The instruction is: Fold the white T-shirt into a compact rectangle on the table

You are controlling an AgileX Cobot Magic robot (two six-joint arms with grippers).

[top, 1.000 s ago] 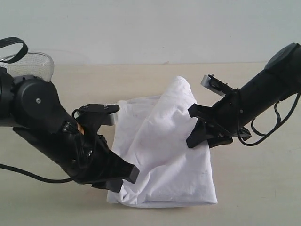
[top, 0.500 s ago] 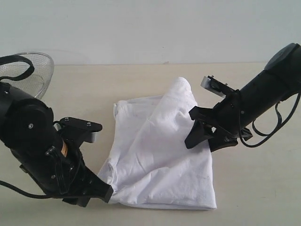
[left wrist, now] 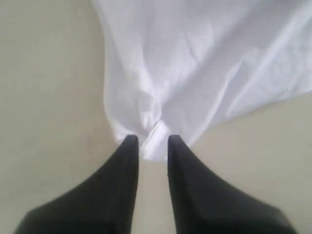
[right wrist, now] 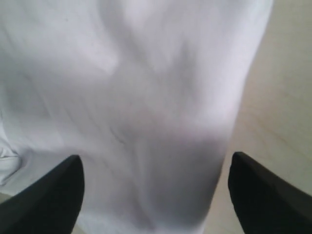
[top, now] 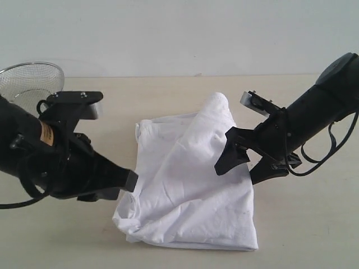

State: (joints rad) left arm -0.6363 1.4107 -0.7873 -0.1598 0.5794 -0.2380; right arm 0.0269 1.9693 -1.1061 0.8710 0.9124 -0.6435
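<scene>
The white T-shirt (top: 190, 190) lies partly folded and rumpled on the table (top: 314, 230), plain side up, with a raised hump at its far end. My left gripper (top: 132, 180) is at the shirt's left edge. In the left wrist view the narrow left gripper (left wrist: 152, 142) holds nothing between its fingertips. My right gripper (top: 235, 172) hovers at the shirt's right side, open. In the right wrist view the right gripper (right wrist: 156, 163) has its fingers wide apart, with the T-shirt (right wrist: 146, 73) beneath and nothing gripped.
A round wire-mesh basket (top: 31, 78) stands at the back left, behind the left arm. Bare tabletop (top: 134, 95) stretches behind the shirt and to the front right. A pale wall closes the back.
My right gripper has opened wide and let go of the shirt's right side. My left arm swung from the front edge back and left, dragging the shirt's left corner outward.
</scene>
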